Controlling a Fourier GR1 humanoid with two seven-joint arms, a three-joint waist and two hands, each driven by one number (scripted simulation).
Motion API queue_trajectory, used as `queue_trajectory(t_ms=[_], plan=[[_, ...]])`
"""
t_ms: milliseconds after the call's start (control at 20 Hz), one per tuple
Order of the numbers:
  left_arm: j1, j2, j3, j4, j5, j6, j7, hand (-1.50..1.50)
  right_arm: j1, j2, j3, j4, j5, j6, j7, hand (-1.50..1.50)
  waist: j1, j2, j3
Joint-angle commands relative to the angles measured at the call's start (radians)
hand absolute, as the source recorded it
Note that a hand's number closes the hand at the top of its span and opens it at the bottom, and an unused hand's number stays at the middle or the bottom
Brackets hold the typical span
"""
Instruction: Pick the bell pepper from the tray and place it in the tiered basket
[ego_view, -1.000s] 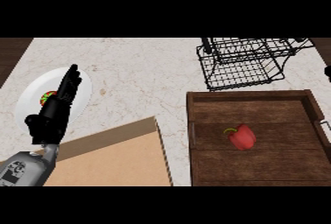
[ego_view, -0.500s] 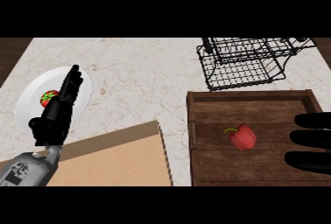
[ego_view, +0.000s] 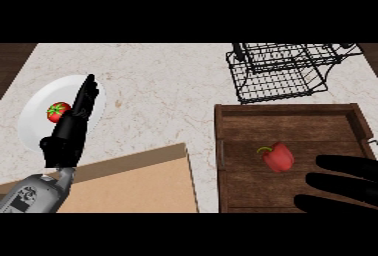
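Two hands show at the counter's lower edge. Our right hand (ego_view: 341, 186) lies low over the tray (ego_view: 289, 109), fingers spread wide and straight, holding nothing. It sits just beside the pepper (ego_view: 280, 157), apart from it, on the right side. We judge that this wide spread suits an approach: the fingers can pass either side of the pepper before curling.

The pepper lies on the tray floor, roughly central, stem end (ego_view: 263, 150) pointing toward the tray's left wall. It touches no wall, so we have room on all sides for a grasp.

Our left hand (ego_view: 71, 129) rests open, fingers straight and pointing up the view, over the rim of a white plate (ego_view: 38, 105) that holds a tomato (ego_view: 57, 112). It carries nothing and takes no part in this step. An open cardboard box lies between its forearm and the tray.

The basket (ego_view: 284, 70) stands just beyond the tray's far wall, nothing visible in it. Its nearness keeps the carry short. We judge the task at the reach stage, grasp not yet made.
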Motion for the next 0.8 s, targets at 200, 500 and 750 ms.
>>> queue_trajectory(t_ms=[200, 500, 750], plan=[[0.006, -0.129, -0.054, 0.028, 0.014, 0.049, -0.023, 0.0, 0.023, -0.028, 0.044, -0.023, 0.189, 0.103, -0.088, -1.5, 0.001, 0.011, -0.022], [-0.011, -0.059, -0.016, -0.002, 0.074, 0.001, 0.001, 0.0, 0.028, -0.039, 0.095, -0.066, 0.344, 0.036, -0.157, -1.5, 0.011, 0.01, -0.021], [-0.003, -0.107, -0.084, -0.006, 0.028, 0.08, -0.002, 0.0, 0.033, -0.083, 0.118, -0.056, 0.44, -0.026, -0.272, -1.5, 0.009, 0.01, -0.019]])
